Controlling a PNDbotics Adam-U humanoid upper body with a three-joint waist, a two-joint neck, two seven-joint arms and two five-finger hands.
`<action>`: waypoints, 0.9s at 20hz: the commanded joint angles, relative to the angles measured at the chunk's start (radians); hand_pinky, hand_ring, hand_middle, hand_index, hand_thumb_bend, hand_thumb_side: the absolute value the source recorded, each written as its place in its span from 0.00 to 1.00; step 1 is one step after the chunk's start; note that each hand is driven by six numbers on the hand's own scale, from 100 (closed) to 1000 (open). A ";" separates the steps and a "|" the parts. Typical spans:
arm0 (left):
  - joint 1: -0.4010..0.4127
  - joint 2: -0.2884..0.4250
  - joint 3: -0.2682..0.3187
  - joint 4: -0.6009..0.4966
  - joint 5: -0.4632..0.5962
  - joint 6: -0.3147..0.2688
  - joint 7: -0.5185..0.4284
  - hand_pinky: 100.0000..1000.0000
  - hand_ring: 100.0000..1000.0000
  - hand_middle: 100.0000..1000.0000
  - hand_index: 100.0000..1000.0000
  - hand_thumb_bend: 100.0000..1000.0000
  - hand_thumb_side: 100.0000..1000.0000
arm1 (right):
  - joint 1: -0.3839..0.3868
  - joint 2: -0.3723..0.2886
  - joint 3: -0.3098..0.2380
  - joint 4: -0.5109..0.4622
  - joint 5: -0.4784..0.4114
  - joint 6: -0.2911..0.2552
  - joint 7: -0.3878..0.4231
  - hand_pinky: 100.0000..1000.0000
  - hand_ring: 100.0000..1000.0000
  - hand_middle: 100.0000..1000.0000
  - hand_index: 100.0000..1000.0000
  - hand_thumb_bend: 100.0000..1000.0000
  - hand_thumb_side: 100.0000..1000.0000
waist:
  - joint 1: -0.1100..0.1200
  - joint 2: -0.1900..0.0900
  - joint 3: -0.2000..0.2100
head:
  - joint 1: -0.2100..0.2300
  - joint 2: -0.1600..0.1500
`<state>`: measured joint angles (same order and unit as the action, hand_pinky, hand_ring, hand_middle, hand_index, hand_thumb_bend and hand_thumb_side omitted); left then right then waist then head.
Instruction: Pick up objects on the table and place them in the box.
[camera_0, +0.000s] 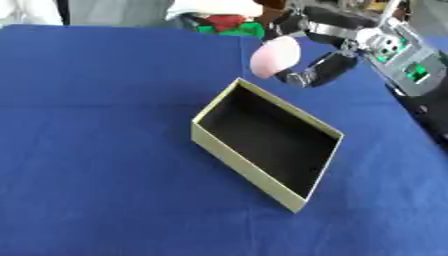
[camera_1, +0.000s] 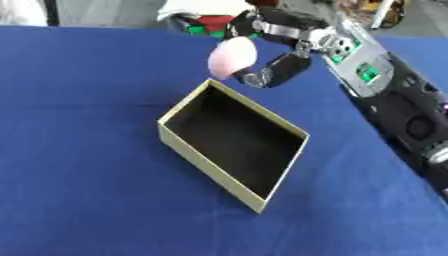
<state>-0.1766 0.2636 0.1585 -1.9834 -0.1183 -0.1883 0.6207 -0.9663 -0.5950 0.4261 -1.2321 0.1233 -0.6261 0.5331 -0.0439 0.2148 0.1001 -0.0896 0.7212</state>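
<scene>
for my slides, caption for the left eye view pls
Right hand holds a pink object above the open box.

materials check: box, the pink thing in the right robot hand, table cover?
Box: likely cardboard, matte tan walls with thin straight edges, dark inside. Pink object, held in the right robot hand: smooth, rounded, pale; plastic or foam, can't tell. Table cover: blue cloth, matte and faintly creased.

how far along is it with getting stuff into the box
Nothing looks done: the box shows only its dark, bare inside. In hand: the right hand has its fingers curled round a pink rounded object, held above the box's far corner. Left: release it inside. Coloured items show at the table's far edge; the left hand is not in view.
</scene>
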 joint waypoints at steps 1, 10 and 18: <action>-0.002 0.027 -0.002 -0.017 0.001 0.002 -0.004 0.71 0.56 0.65 0.64 0.50 0.92 | -0.018 -0.009 0.003 -0.001 -0.020 -0.281 0.289 0.52 0.64 0.58 0.71 0.00 0.19 | 0.003 -0.023 0.001 | -0.004 0.012; 0.005 0.024 -0.003 -0.017 0.002 0.003 -0.005 0.71 0.56 0.65 0.64 0.50 0.92 | -0.015 0.032 0.036 0.024 0.028 -0.281 0.352 0.55 0.65 0.58 0.75 0.00 0.19 | 0.003 -0.029 0.007 | -0.011 0.023; 0.006 0.021 -0.004 -0.017 0.004 0.003 -0.007 0.71 0.56 0.65 0.64 0.50 0.93 | -0.015 0.049 0.046 0.040 0.111 -0.281 0.351 0.57 0.65 0.61 0.74 0.00 0.19 | 0.000 -0.028 0.009 | -0.015 0.021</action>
<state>-0.1670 0.2639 0.1537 -1.9834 -0.1150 -0.1846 0.6168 -0.9600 -0.5314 0.4822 -1.1835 0.2187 -0.5891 0.5701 -0.0455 0.2034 0.1087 -0.1033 0.7383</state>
